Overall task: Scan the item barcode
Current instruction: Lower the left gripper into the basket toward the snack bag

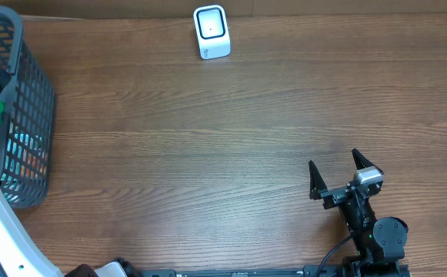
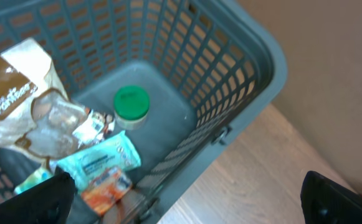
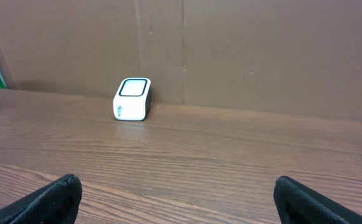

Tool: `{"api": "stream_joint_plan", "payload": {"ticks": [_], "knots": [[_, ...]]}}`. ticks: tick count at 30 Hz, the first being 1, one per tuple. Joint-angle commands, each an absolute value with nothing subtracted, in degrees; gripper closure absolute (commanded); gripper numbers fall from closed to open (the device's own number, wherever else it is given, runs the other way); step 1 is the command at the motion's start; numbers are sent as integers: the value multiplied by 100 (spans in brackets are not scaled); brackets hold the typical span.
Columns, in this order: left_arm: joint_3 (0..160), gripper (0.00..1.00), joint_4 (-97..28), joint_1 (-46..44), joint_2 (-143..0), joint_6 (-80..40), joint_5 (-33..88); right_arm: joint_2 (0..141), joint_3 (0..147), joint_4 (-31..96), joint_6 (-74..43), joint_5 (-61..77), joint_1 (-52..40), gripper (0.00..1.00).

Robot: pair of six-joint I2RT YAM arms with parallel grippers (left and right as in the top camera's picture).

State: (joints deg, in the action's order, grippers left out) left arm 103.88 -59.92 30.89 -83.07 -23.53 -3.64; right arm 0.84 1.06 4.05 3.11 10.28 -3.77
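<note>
Wood-grain table (image 1: 208,138), with a brown cardboard wall (image 3: 261,56) behind the white scanner (image 1: 211,31). The left gripper (image 2: 190,205) and right gripper (image 1: 335,161) both gape wide, empty. Items, perhaps snack packets (image 2: 31,118), lie in the grey basket (image 2: 255,56).

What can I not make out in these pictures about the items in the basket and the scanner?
- Barcodes: the left wrist view shows none on the snack bag, green-lidded container or teal pack; the print is blurred.
- Basket: overhead, cut by the left edge; its mesh wall hides the contents.
- Scanner: label print too small in overhead and right wrist views.
</note>
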Motion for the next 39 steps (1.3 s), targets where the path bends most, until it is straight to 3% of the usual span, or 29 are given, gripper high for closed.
{"api": "stream_joint_plan", "payload": {"ticks": [1,24,39], "knots": [[10514,0,-5887,3127,-8326,-2185,-364,16,45,373,290,1057,-351,0],[10422,4,-5920,4202,-9472,-1817,-250,16,45,373,290,1057,-351,0],[8641,4,-4910,4766,-9537,-2018,-1584,16,45,373,290,1057,-351,0]]}}
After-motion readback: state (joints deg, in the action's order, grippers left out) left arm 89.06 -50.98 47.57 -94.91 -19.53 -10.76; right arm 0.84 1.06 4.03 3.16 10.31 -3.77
